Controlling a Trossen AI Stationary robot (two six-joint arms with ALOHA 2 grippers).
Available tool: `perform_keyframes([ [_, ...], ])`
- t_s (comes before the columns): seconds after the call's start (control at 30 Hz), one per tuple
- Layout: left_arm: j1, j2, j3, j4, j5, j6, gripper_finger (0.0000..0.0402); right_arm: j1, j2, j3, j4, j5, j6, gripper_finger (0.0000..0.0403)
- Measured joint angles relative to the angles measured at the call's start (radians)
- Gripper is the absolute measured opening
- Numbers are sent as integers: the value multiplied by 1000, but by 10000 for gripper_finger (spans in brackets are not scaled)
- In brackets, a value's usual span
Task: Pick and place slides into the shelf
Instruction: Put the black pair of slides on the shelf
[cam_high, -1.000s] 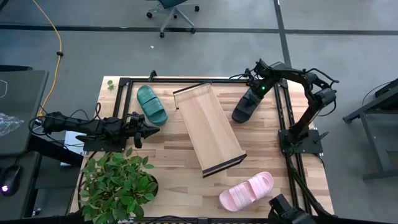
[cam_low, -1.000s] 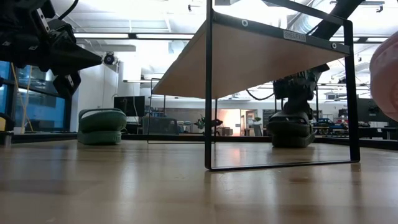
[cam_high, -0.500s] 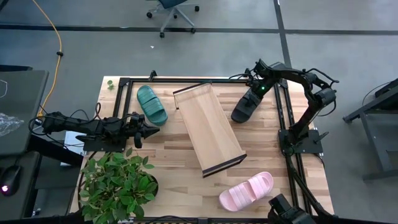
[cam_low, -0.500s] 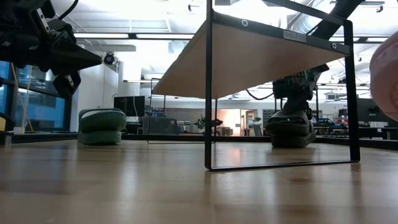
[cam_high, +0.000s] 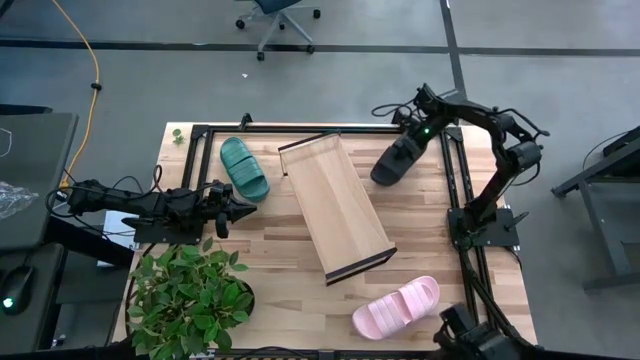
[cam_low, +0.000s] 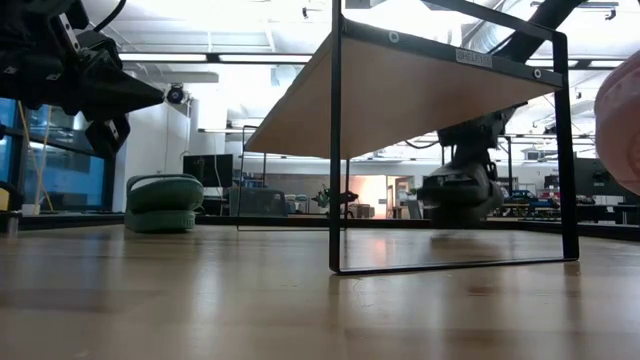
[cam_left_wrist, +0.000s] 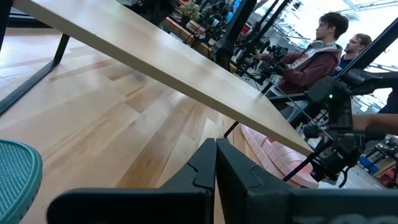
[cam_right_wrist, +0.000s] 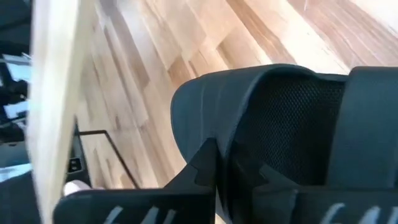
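From where I stood, the right gripper (cam_high: 412, 141) had its jaws clamped on the strap end of the black slide (cam_high: 393, 162), which hung clear of the table (cam_high: 270, 270) in the low view, its sole showing a gap above the wood (cam_low: 456, 192). Just beside those jaws, toward the middle of the table, the shelf (cam_high: 336, 207) lay at a slant, a long light-wood board with black end rails, and nothing rested on it. The pale pink slide (cam_high: 396, 307) lay well away from the right jaws, past the shelf's near end rail and close to the table's front edge. On the other side, the left gripper (cam_high: 234, 209) waited well above the table with its jaws pressed together, the two dark fingers (cam_left_wrist: 214, 163) meeting in a thin seam in its wrist view. The dark green slide (cam_high: 244, 168) sat flat on the table just beyond those closed jaws, between them and the shelf's far corner. A potted plant (cam_high: 188, 299) stood close in front of the left arm at the table's corner.
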Motion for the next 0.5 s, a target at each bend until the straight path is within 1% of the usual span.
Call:
perform_keyframes([
  [0.27,0,0,0,0,0,3,1,-34,0,74,-88,-77,-24,2],
  [0.5,0,0,0,0,0,3,1,-37,0,121,-139,-168,-26,2],
])
